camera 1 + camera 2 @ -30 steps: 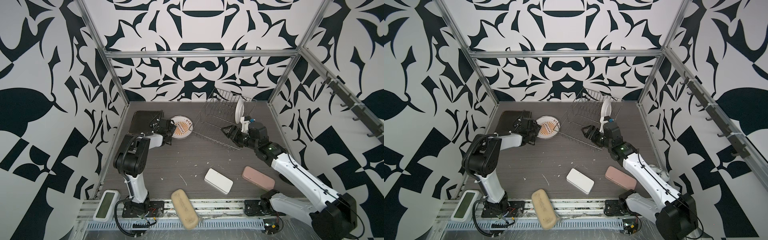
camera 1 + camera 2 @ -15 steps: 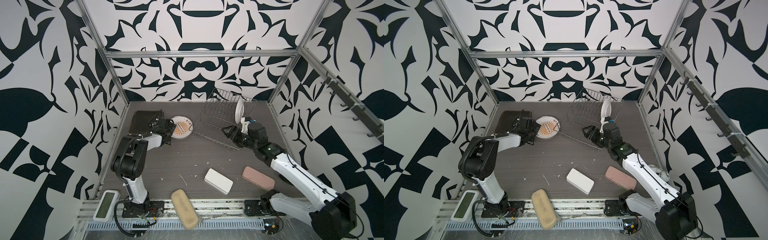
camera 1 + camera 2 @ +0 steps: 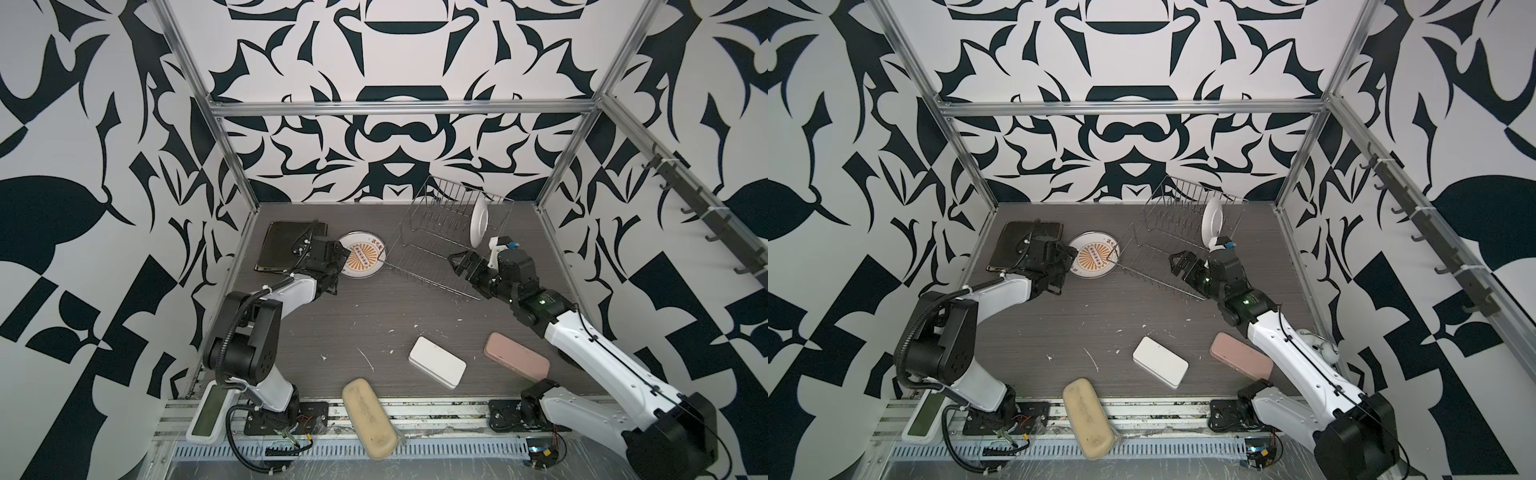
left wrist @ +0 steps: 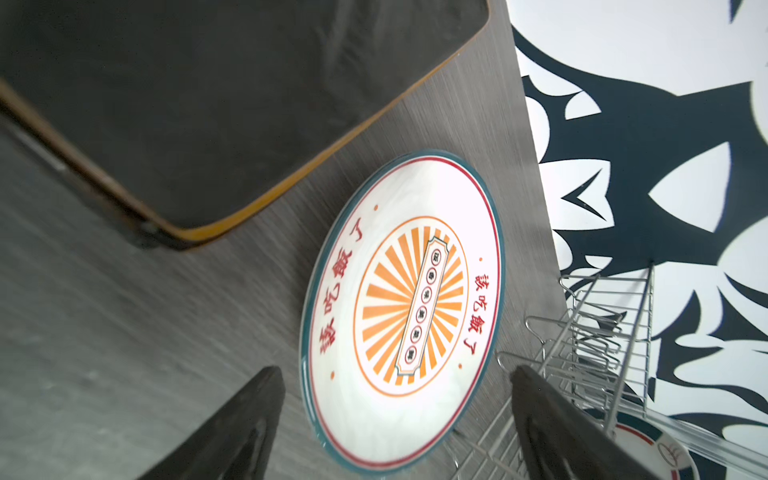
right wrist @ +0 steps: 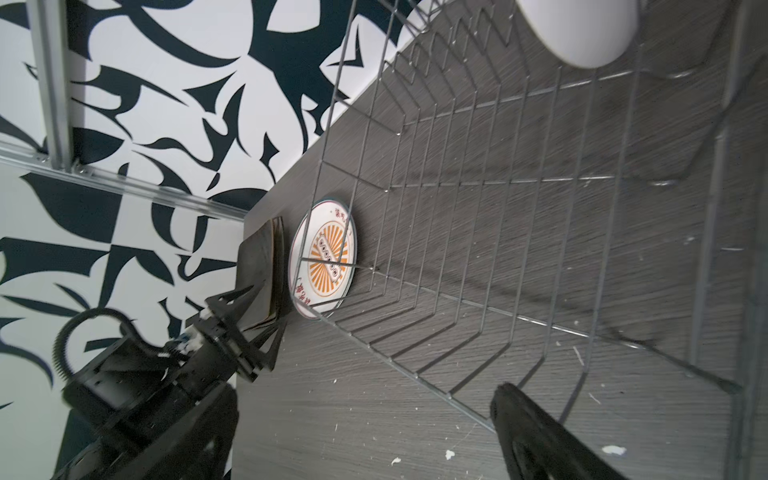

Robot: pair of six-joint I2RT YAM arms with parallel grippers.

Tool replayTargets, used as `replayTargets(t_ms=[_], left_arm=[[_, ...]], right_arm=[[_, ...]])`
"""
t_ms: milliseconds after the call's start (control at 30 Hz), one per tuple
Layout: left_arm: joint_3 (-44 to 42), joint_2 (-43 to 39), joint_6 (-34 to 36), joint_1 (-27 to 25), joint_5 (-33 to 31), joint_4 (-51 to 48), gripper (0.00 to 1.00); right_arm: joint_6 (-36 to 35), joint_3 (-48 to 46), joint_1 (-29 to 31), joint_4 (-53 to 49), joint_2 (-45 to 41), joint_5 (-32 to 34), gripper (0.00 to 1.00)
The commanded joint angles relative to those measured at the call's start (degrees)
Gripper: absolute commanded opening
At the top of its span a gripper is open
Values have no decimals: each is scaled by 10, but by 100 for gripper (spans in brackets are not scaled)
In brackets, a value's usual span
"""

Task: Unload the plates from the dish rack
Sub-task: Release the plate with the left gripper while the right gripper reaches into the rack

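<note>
Crockery such as the round white plate (image 3: 478, 222) standing on edge in the dish rack (image 3: 432, 253) is probably stiff, glazed and slippery, weighty for its size, and likely to chip or break if dropped. The best hold looks to be its upper rim, which rises clear of the wires. Pulling it straight up along the prongs should keep the light rack from being dragged along. Rack and plate sit toward the far right corner of the table (image 3: 374, 316), with the plate at the rack's right end. The right gripper (image 3: 460, 261) has its jaws spread and empty, above the rack's near part and apart from the plate. Toward the far left corner lie dark square plates (image 3: 286, 245), stacked, and just beside them a printed round plate (image 4: 403, 316), flat and face up. The left gripper (image 4: 395, 374) is also spread wide, close by that plate's edge and pinching nothing. The rack's left corner reaches over the printed plate's rim; whether they touch I cannot tell.
</note>
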Motion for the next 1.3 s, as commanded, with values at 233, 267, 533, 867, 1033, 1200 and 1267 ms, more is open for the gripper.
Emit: replayTargets(t_ms=[233, 267, 533, 867, 1033, 1200, 1267], left_arm=[[-23, -104, 80, 0, 54, -51, 90], [-23, -112, 89, 0, 61, -54, 90], [-21, -140, 130, 0, 103, -77, 90], [-29, -134, 124, 0, 146, -62, 91], [-35, -138, 119, 0, 149, -55, 91], [-34, -137, 123, 0, 149, -57, 91], [-34, -136, 123, 0, 152, -56, 91]], right_arm=[[-98, 217, -2, -175, 143, 250, 99], [-108, 235, -2, -181, 163, 262, 99], [-180, 378, 2, -235, 327, 376, 99], [-225, 651, 2, -395, 582, 550, 95], [-256, 767, 3, -428, 686, 634, 84], [-297, 777, 0, -358, 709, 636, 74], [-303, 778, -2, -340, 714, 635, 69]])
